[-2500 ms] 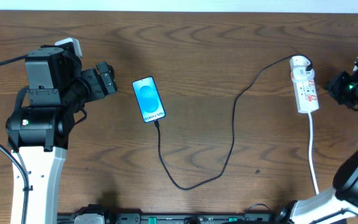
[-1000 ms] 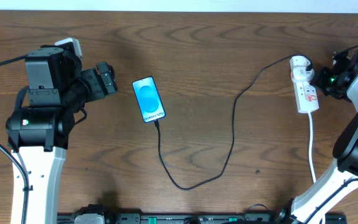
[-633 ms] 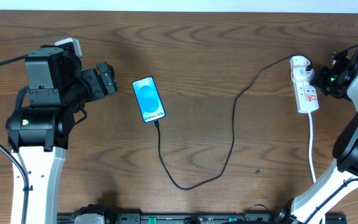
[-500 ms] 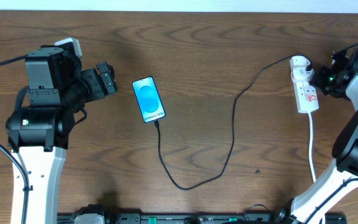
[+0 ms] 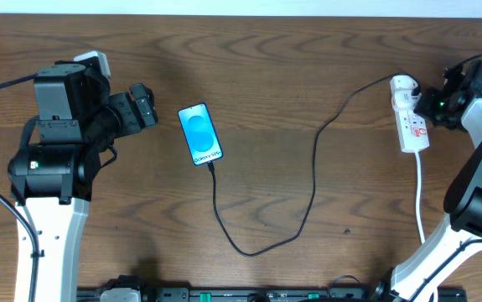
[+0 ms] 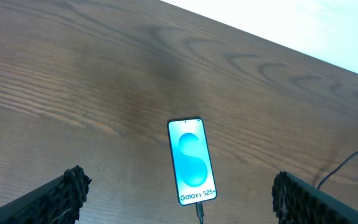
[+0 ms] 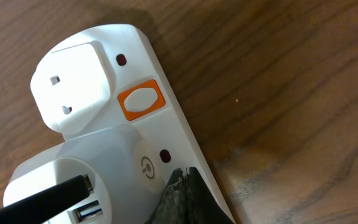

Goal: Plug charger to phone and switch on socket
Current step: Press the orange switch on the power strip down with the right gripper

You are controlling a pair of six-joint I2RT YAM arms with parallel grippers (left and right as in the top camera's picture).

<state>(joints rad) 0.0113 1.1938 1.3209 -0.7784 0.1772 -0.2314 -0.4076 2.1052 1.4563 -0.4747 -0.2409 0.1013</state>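
The phone (image 5: 200, 134) lies face up left of centre, its blue screen reading "Galaxy S25+"; it also shows in the left wrist view (image 6: 192, 160). The black charger cable (image 5: 312, 180) runs from the phone's bottom edge, where its tip (image 6: 200, 213) sits in the port, in a loop to the white socket (image 5: 411, 117). My left gripper (image 5: 144, 105) is open and empty, left of the phone. My right gripper (image 5: 436, 105) is shut, with its tips (image 7: 182, 180) on the socket's face (image 7: 110, 134) beside a power symbol and below the orange switch (image 7: 141, 100).
A white adapter with USB ports sits in the socket, the black USB plug (image 7: 42, 196) in it. The socket's thick white cord (image 5: 421, 201) runs toward the table's front edge. Bare wood lies between the phone and the socket.
My right gripper has moved left from beside the socket onto its right edge, then edged slightly further in. The left arm, phone and cable have not moved.
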